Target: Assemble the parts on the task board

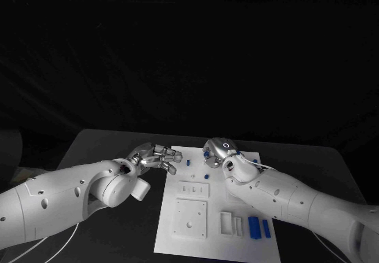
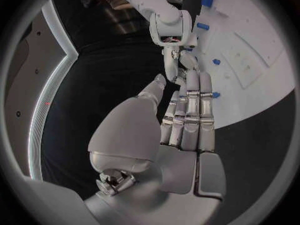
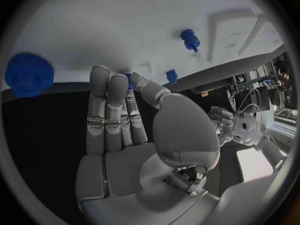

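Two white arms meet over the far end of the task board (image 1: 183, 233), the white plate lying on the black tabletop (image 1: 103, 142). The left hand (image 1: 155, 156) hovers at the board's far left corner, its fingers (image 2: 190, 102) straight, side by side and holding nothing. The right hand (image 1: 220, 151) bends down over the far middle of the board; seen from the right wrist, its fingers (image 3: 109, 105) reach onto the white surface with a small blue part (image 3: 130, 78) at their tips, but whether that piece is pinched or merely touched cannot be told, since the fingers cover most of it. Near them a blue peg (image 3: 189, 39) and a smaller blue piece (image 3: 171, 76) rest on the board, and a blue ribbed knob (image 3: 29, 73) sits to one side, blurred. At the board's near right corner two long blue bars (image 1: 258, 226) lie side by side, just beside pale slotted blocks (image 1: 230, 222). The right arm hides part of the board's right edge.
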Motion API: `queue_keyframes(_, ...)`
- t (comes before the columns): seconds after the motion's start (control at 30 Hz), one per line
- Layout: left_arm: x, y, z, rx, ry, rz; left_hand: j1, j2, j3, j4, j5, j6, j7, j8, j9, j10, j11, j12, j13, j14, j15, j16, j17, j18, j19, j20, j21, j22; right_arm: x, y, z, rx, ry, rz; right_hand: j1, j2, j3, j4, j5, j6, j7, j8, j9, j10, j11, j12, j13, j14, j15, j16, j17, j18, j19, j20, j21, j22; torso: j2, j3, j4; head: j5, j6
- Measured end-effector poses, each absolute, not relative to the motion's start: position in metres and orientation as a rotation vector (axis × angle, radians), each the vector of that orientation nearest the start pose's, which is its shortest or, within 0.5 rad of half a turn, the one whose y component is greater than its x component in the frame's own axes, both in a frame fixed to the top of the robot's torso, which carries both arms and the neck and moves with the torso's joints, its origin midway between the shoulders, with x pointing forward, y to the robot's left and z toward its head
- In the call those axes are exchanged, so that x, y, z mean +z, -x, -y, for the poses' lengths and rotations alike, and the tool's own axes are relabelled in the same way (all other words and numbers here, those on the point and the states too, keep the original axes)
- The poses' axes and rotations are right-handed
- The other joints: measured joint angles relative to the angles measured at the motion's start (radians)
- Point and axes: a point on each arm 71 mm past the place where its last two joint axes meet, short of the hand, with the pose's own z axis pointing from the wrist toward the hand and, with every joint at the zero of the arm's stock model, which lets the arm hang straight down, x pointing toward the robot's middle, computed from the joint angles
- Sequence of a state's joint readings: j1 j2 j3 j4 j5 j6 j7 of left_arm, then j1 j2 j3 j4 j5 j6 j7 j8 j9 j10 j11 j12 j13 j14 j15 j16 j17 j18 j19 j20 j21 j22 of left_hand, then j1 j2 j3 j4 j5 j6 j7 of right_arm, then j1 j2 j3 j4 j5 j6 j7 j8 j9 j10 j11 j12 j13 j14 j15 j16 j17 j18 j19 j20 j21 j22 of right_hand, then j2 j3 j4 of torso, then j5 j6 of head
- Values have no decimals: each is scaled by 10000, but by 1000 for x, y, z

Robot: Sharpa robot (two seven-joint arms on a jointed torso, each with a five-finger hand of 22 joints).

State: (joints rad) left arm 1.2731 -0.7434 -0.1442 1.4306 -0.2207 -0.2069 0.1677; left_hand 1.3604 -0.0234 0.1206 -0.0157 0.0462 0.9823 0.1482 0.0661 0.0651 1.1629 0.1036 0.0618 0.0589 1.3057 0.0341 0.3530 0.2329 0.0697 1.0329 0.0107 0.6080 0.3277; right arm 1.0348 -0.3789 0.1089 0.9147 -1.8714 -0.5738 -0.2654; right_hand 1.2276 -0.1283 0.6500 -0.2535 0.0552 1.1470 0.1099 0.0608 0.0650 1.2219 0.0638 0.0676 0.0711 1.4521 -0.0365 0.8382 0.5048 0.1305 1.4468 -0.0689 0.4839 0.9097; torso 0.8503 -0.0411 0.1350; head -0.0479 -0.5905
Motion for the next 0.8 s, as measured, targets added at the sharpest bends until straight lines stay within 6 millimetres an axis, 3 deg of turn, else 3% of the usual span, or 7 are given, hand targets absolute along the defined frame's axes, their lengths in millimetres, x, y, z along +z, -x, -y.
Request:
queue_keyframes(0.17, -197, -501, -179, -13889, 8886, -17889, 0, 0, 0, 0, 0, 0, 0, 0, 0, 0, 0, 0, 0, 0, 0, 26, 1, -1, 0, 0, 35, 5, -243, -554, 148, 3155, 1062, -13883, 87, -605, -286, 112, -8, -356, -34, 0, 13, -722, 192, -65, -94, -26, 88, 0, -57, 27, 129, 194, -258, -153, 0, 3, -5, 12, 27)
queue_keyframes(0.3, -197, -502, -183, -13810, 8928, -17852, 0, 0, 0, 0, 0, 0, 0, 0, 0, 0, 0, 0, 0, 0, 0, 26, 0, 0, 0, 0, 35, 4, -236, -551, 151, 3360, 926, -13717, 274, -792, -672, 191, -8, -429, -106, 0, 13, -1071, 291, -65, -94, -54, 136, -1, -114, 176, 180, 245, -448, -208, 0, 8, -8, 18, 48)
queue_keyframes(0.53, -197, -504, -190, -13645, 9012, -17766, 0, 0, 1, 1, 0, 0, 0, 0, 0, 0, 0, 0, 0, 0, 0, 25, -1, 0, 0, 0, 35, 3, -211, -546, 163, 3725, 526, -13253, 320, -837, -794, 334, -8, -429, -105, 0, 13, -1085, 306, -65, -94, -56, 137, -1, -176, 183, 181, 245, -628, -181, -21, 15, -45, 11, 96)
queue_keyframes(0.67, -198, -505, -193, -13581, 9041, -17734, 0, 0, 1, 1, 0, 0, 0, 0, 0, 0, 0, 0, 0, 0, 0, 25, -1, -1, 0, 0, 35, 3, -198, -543, 177, 3777, 265, -13053, 214, -933, -511, 473, 101, -548, 12, 0, 13, -226, 70, -65, -83, -52, 127, -1, -178, 182, 181, 245, -687, -81, -58, 35, -91, 10, 104)
queue_keyframes(0.8, -198, -506, -195, -13521, 9069, -17703, 0, 0, 1, 1, 0, 0, 0, 0, 0, 0, 0, 0, 0, 0, 0, 25, -2, 0, 0, 0, 35, 3, -189, -543, 200, 3543, 12, -13024, 159, -914, -499, 609, 108, -692, 53, 0, 12, 900, -209, -65, 7, -50, -127, 21, -134, 148, 227, 68, -687, -1, -94, 53, -162, -18, 98)
